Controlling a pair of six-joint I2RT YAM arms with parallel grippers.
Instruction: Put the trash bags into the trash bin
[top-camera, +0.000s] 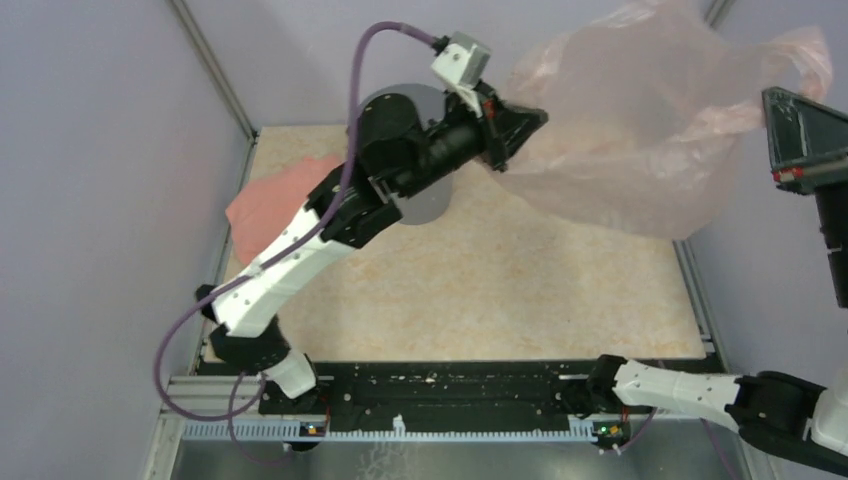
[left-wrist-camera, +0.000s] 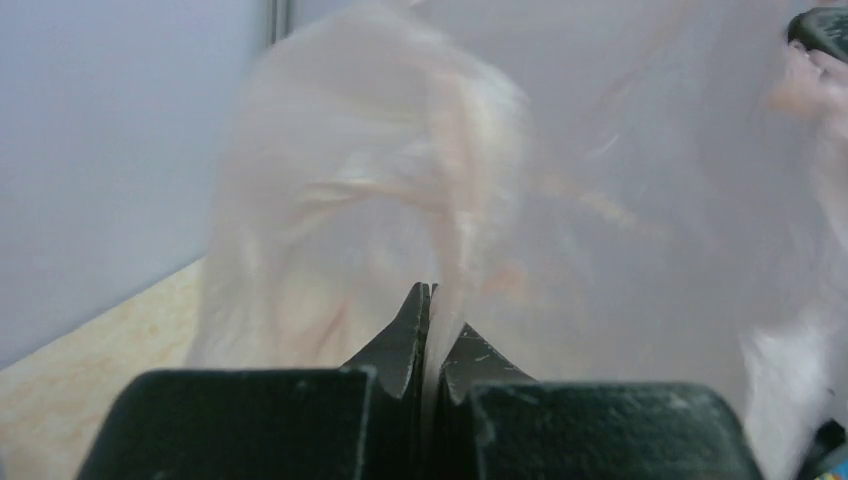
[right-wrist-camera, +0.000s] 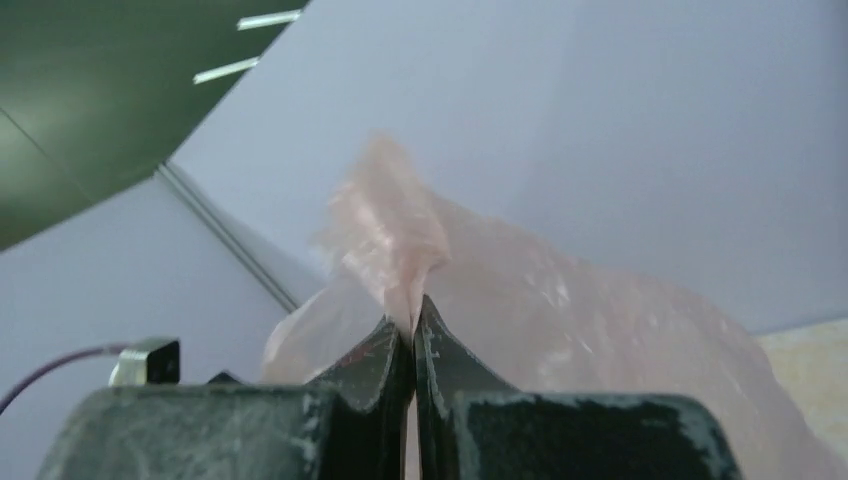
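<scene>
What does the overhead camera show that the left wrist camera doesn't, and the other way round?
Only the overhead view shows the grey bin, mostly hidden under the left arm, and a pink heap lying at the left edge of the table. Only the left wrist view shows, close up, the left claw with its tips pinched shut on the thin film. Both show the pink bag, the left claw gripping it and a bit of the table; the bag is blurred in the wrist view.

The bag (top-camera: 620, 130) is thin, translucent pink plastic film, crinkled and faintly glossy. The bin (top-camera: 430, 205) is smooth matt grey plastic. The left claw (left-wrist-camera: 428, 292) is matt black, grainy and scuffed. The tabletop (top-camera: 500, 290) is matt, speckled beige.
</scene>
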